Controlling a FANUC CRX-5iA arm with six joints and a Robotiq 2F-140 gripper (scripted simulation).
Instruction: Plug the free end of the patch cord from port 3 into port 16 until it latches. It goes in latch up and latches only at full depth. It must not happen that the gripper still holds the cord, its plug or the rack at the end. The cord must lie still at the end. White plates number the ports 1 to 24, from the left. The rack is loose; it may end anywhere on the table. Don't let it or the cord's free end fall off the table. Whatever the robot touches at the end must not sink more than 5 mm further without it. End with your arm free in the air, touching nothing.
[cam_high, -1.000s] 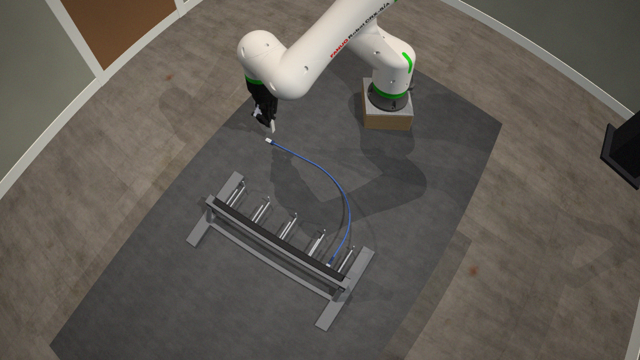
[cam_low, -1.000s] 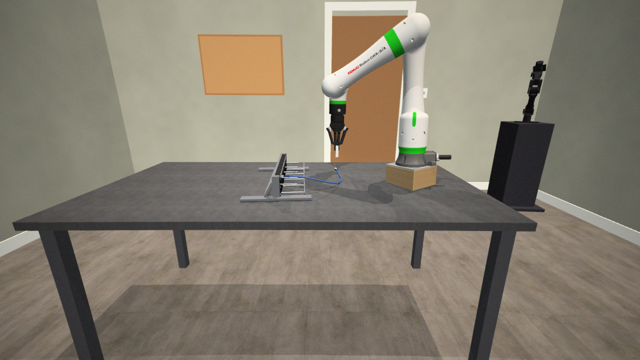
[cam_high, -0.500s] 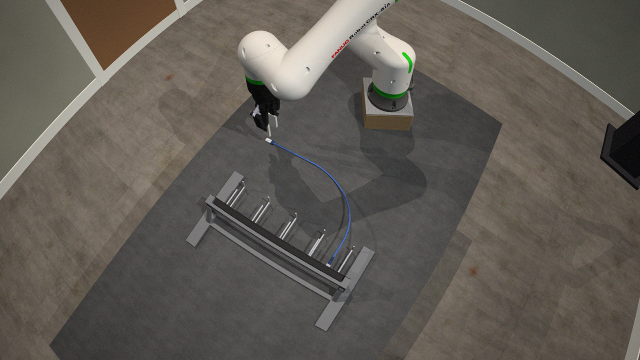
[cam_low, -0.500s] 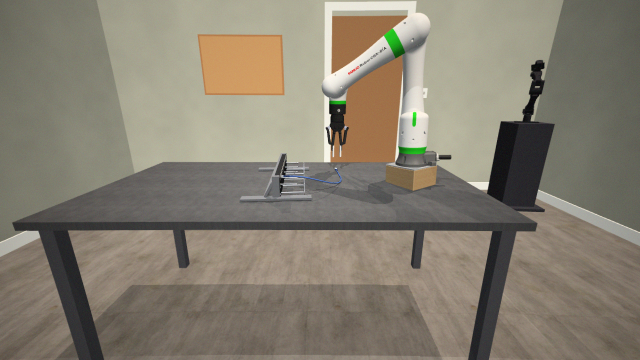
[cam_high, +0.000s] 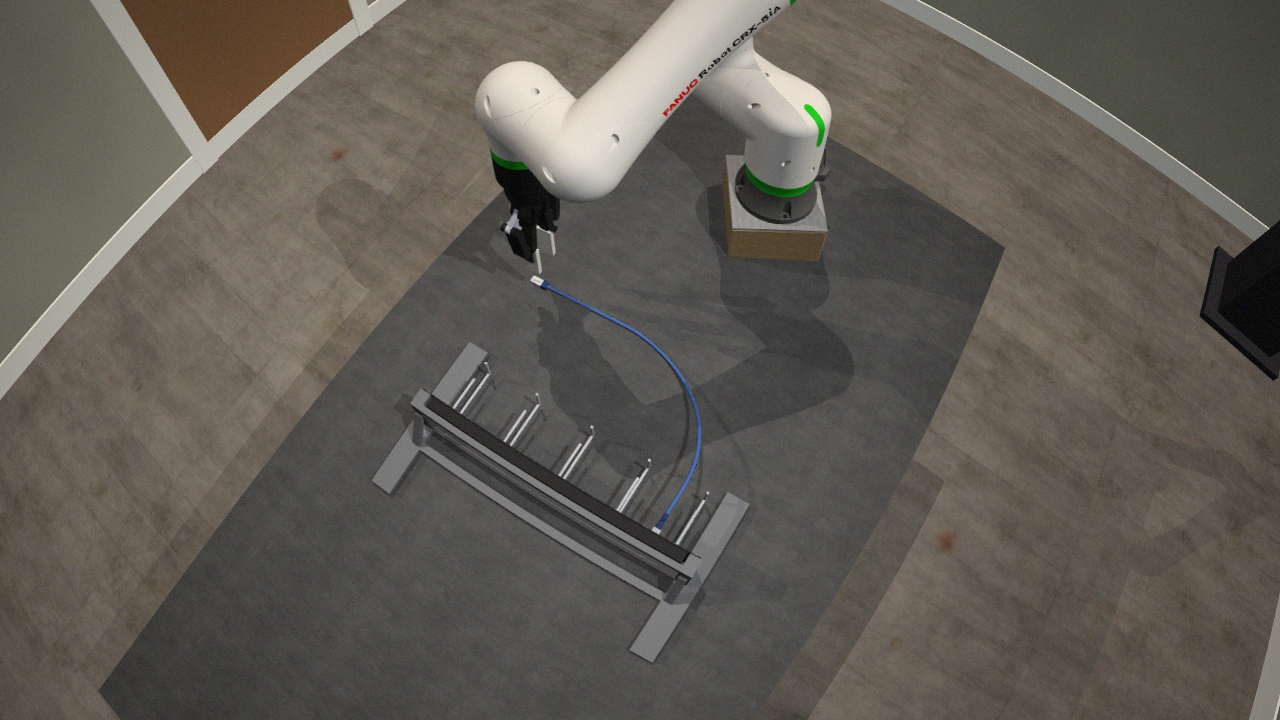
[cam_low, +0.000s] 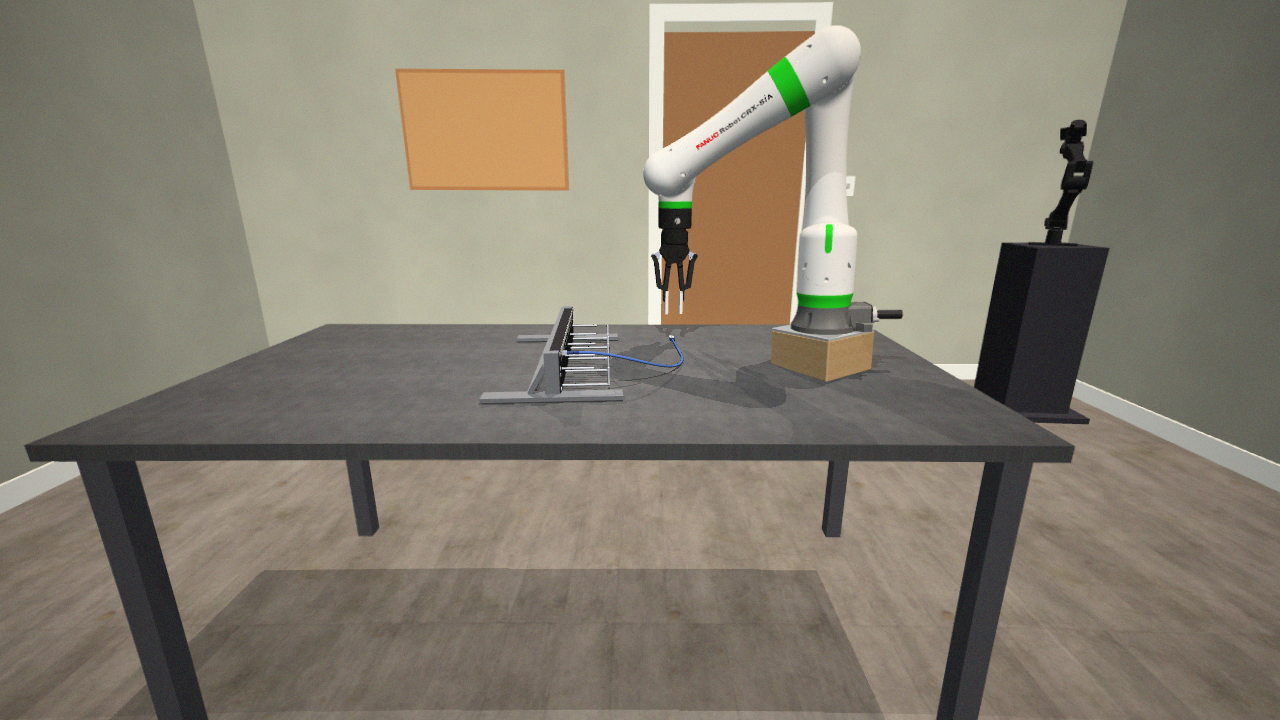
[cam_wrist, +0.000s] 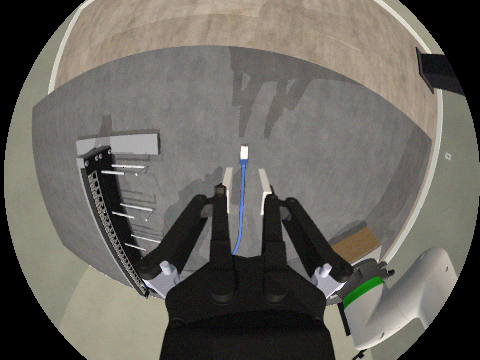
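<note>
The blue patch cord (cam_high: 696, 420) (cam_low: 640, 360) (cam_wrist: 242, 200) runs in a wide curve from the rack (cam_high: 554, 483) (cam_low: 554, 367) (cam_wrist: 107, 210). One end is in the panel near the end at the right in the top view. Its free plug (cam_high: 537, 281) (cam_low: 672, 337) (cam_wrist: 246, 152), clear with a blue boot, lies at the table's far side in the exterior view. My gripper (cam_high: 546, 251) (cam_low: 674, 304) (cam_wrist: 244, 177) points down above it, partly open and empty. In the wrist view, the fingers stand either side of the cord's line. Port numbers and latch side are not readable.
Thin metal rods (cam_high: 577, 454) (cam_low: 590, 368) (cam_wrist: 136, 207) stick out from the rack on the cord's side. Flat feet (cam_high: 689, 577) (cam_low: 550, 396) (cam_wrist: 135, 144) carry it. The arm's wooden base block (cam_high: 775, 243) (cam_low: 819, 353) (cam_wrist: 356, 245) stands on the table (cam_high: 313, 573) (cam_low: 358, 411) (cam_wrist: 190, 100).
</note>
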